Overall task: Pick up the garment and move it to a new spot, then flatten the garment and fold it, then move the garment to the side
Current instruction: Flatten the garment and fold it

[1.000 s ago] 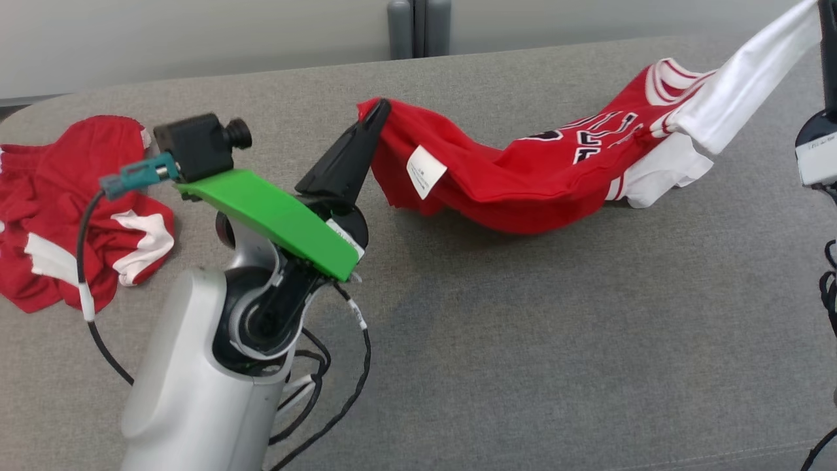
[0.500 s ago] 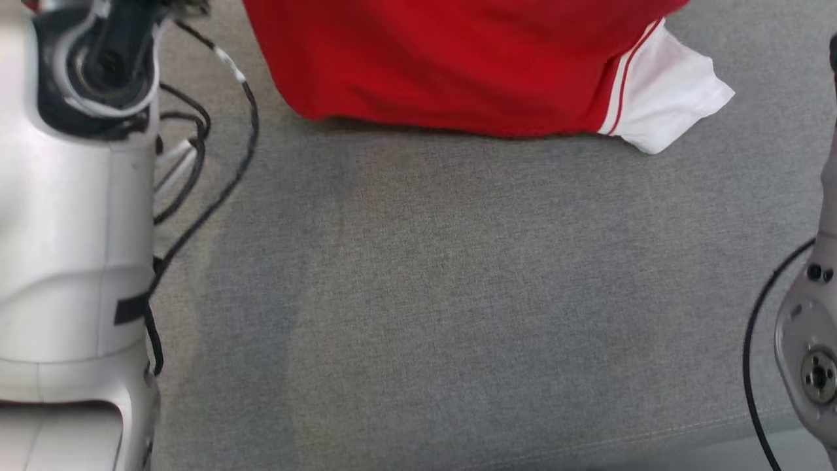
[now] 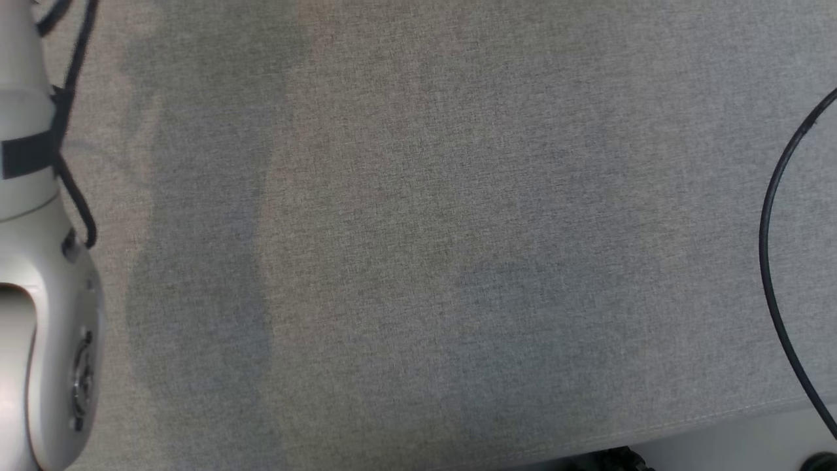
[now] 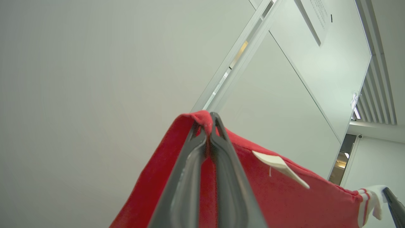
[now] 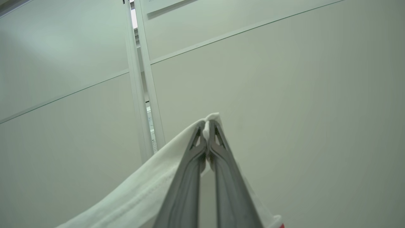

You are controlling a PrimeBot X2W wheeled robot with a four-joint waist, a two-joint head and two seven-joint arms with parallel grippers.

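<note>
- My left hand (image 4: 209, 126) is clamped shut on the garment (image 4: 278, 196), with a fold of the red edge pinched between the fingertips and poking out just above them.
- From that grip the red cloth falls away on both sides of the fingers, and its top edge runs taut toward the lower right of the left wrist view.
- A white label (image 4: 278, 164) sticks out from the red cloth just beside my left fingers.
- At the far end of that taut edge the cloth turns white with red stripes, and a dark finger of my other hand touches it there.
- My right hand (image 5: 208, 126) is closed tight on the white sleeve (image 5: 139, 199); a small bunch of white cloth shows above the tips, and the rest drapes down to the lower left.
- The garment is stretched in the air between my two hands, with a pale panelled wall (image 4: 79, 79) behind it. I cannot tell where it hangs relative to the table edges.
- The head view looks down on the grey cloth top of the table (image 3: 418, 235), whose near edge runs along the bottom right.
- My pale left forearm (image 3: 39, 294) stands at the table's left side, and a black cable (image 3: 766, 261) curves along the right side.
</note>
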